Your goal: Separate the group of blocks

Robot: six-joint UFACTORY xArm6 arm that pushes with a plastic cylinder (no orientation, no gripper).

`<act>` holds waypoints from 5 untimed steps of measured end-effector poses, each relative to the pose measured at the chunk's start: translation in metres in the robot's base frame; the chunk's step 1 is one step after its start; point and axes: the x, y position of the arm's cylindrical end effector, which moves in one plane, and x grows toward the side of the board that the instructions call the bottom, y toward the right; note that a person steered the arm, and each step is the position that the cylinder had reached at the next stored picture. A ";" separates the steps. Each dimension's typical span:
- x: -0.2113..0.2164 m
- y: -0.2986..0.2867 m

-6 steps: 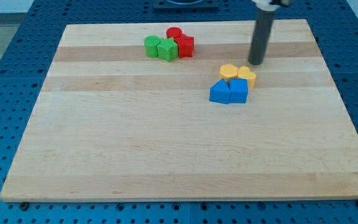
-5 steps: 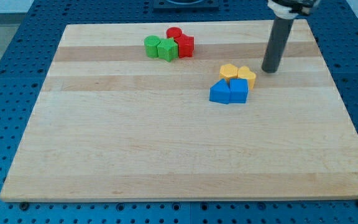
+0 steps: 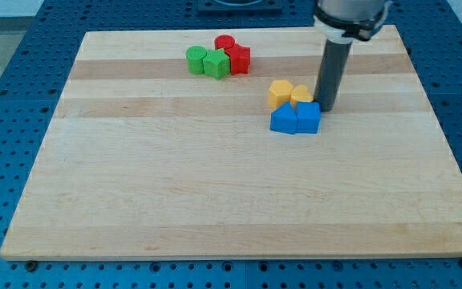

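Wooden tabletop [image 3: 175, 185], pale planks, carrying two clusters of blocks and my rod.

Item 1, cluster near the view's top, left of centre: a green round block [image 3: 196, 59], a green angular block [image 3: 216, 63], a red round block [image 3: 225, 43] and a red angular block [image 3: 238, 59]. All four appear packed in contact, well apart from my rod. I judge this group as not yet dealt with.

Item 2, cluster right of centre: an orange hexagonal block [image 3: 280, 93], a second orange block [image 3: 301, 95] of unclear shape just to its right, and below them two blue blocks, one pointed on top [image 3: 283, 120] and one squarer [image 3: 309, 117]. The blues sit side by side, touching. The oranges rest against the blues' upper edges.

Item 3, my tip [image 3: 326, 107]: down on the tabletop at the right edge of this cluster, just beside the second orange block and at the upper right corner of the squarer blue block. Whether it presses on them I cannot say for certain. The placement reads as a sideways shove toward the view's left, aimed at peeling the oranges off the blues.

Item 4, hand: none fitted. The arm ends in a plain rod, so there is nothing to open or close and nothing is held; it can only push.
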 end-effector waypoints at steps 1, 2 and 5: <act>0.000 -0.021; 0.000 -0.037; 0.000 -0.120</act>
